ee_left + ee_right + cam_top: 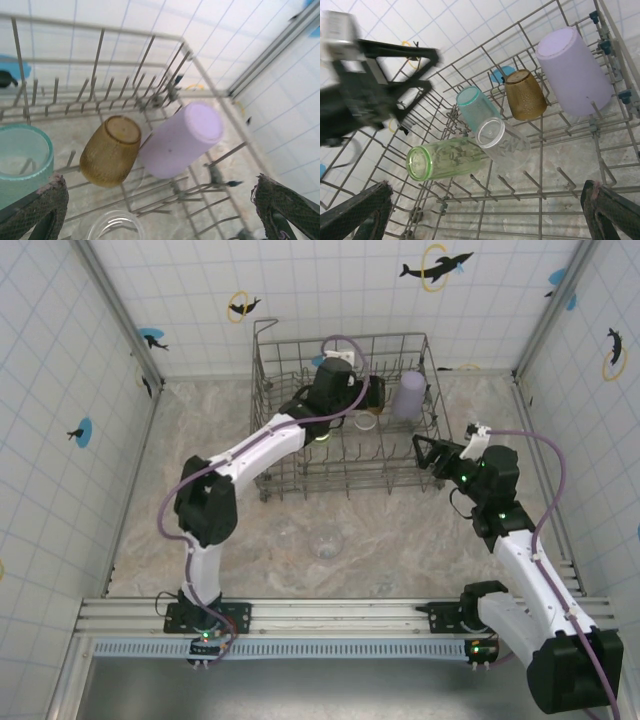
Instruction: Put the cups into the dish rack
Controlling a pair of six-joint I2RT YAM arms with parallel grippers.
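The grey wire dish rack [270, 455] stands at the back middle of the table. My left gripper [373, 392] hangs open inside it with nothing between its fingers [40, 207]. Ahead of it lean the amber-brown cup [111, 150] and the lavender cup [182, 140], with the teal cup [22, 160] to the left and a clear cup [112, 225] below. My right gripper [425, 453] is open at the rack's right side, looking in at the light green cup [445, 159], a clear cup [505, 142], the teal cup [477, 107], the amber cup [525, 94] and the lavender cup [575, 70]. Another clear cup [327, 540] sits on the table.
Tiled walls close in the marble-patterned table [400, 540] on three sides. The left arm [365, 95] reaches over the rack's far part. A tall wire loop [262, 335] rises at the rack's back left corner. A metal rail [330, 612] runs along the near edge.
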